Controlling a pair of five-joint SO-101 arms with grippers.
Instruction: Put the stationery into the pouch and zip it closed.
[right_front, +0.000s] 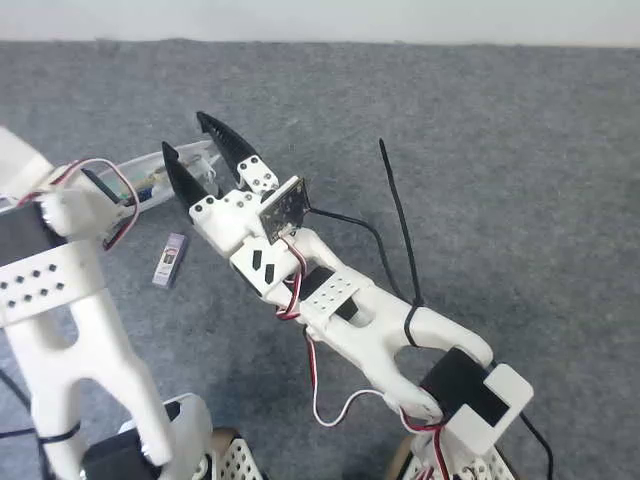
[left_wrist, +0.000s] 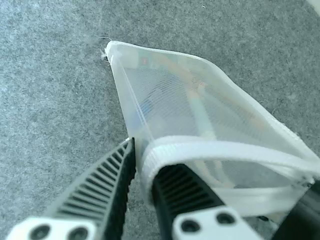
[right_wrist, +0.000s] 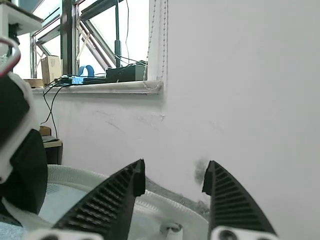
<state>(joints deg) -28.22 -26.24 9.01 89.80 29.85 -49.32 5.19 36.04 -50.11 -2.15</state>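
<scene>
- Windowsill (right_wrist: 100, 88): a pale ledge set in the wall.
- Window (right_wrist: 100, 25): dark frame bars, directly above the windowsill.
- Black box (right_wrist: 125, 73) and a blue round object (right_wrist: 89, 70): resting on the windowsill.
- Cardboard box (right_wrist: 50, 70): on or just behind the windowsill.
- Black cables (right_wrist: 50, 107): hanging below the windowsill.
- White wall (right_wrist: 240, 75): beside and under the windowsill.
- Grey carpet (right_front: 500, 150): covers the table.

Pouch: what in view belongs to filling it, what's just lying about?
Job: pouch, clamped by left gripper; small stationery piece on the table; right gripper, open.
Lying about: windowsill clutter; black cable tie on an arm.
</scene>
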